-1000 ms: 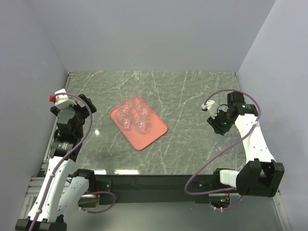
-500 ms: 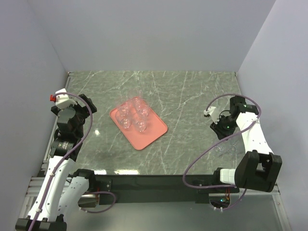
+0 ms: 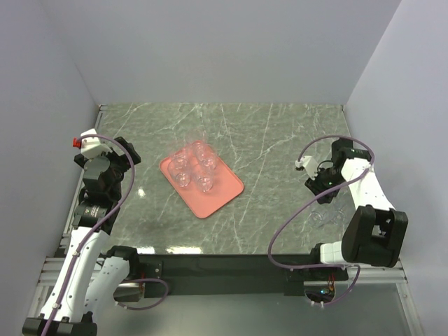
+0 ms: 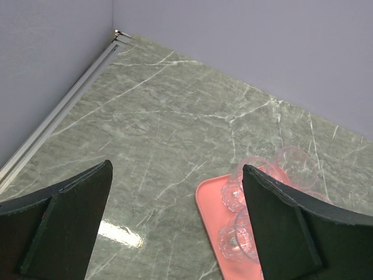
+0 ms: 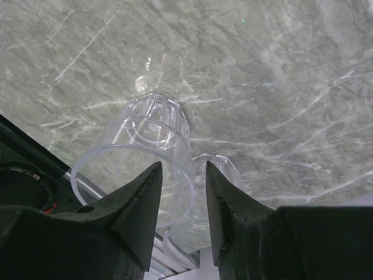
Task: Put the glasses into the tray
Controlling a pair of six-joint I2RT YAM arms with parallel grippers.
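The salmon-pink tray [image 3: 210,199] lies left of the table's centre with several clear glasses [image 3: 194,166] standing on it. In the left wrist view the tray [image 4: 211,205] and its glasses [image 4: 236,236] show at lower right. My left gripper [image 4: 176,169] [image 3: 105,171] is wide open and empty, raised to the left of the tray. Two more clear glasses [image 3: 325,218] stand near the right front of the table. My right gripper [image 3: 321,191] is low over them. In the right wrist view its jaws [image 5: 182,166] stand narrowly open, with the rim of the larger glass [image 5: 145,146] between them and the smaller glass [image 5: 218,172] just beyond.
Grey walls close in the table on the left, back and right. The table's black front rail [image 5: 32,166] runs just in front of the two right glasses. A metal rail [image 4: 64,111] lines the table's left edge.
My right arm has swung right and toward the table's near edge, coming down over the two glasses there. The left arm, the tray and its glasses have not moved.
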